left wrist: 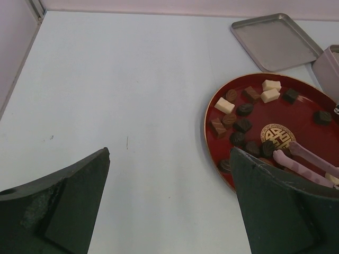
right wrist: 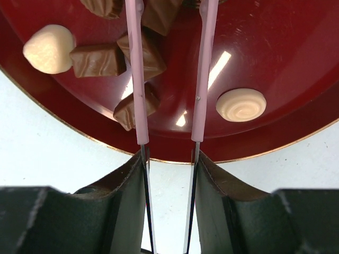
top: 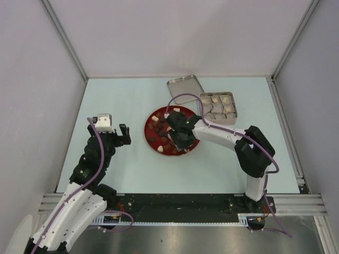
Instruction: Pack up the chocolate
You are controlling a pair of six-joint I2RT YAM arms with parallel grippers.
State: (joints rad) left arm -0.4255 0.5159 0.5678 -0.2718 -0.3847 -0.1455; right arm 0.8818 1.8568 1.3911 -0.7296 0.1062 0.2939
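You are partway: most chocolate (left wrist: 243,110) is lying on the red plate (left wrist: 212,100), and a few pieces are sitting in the tin (top: 236,117). Your right hand (right wrist: 169,164) is clenching the pink tongs (right wrist: 140,79); your left hand (left wrist: 170,153) is hanging released over the bench (left wrist: 132,79).

Tally: 1 red plate (left wrist: 302,114), 1 gold emblem (left wrist: 277,135) on it. 1 pair of pink tongs (left wrist: 310,164). 1 tin (top: 236,117), 1 lid (top: 185,87). Chocolate (left wrist: 244,109) on plate, left wrist view: 3 cream-white, 12 brown or dark, more hidden behind a finger. In tin: roughly 6 cream pieces, too small to count surely. 2 arms, 2 grippers: left gripper (left wrist: 169,156), right gripper (right wrist: 169,164).
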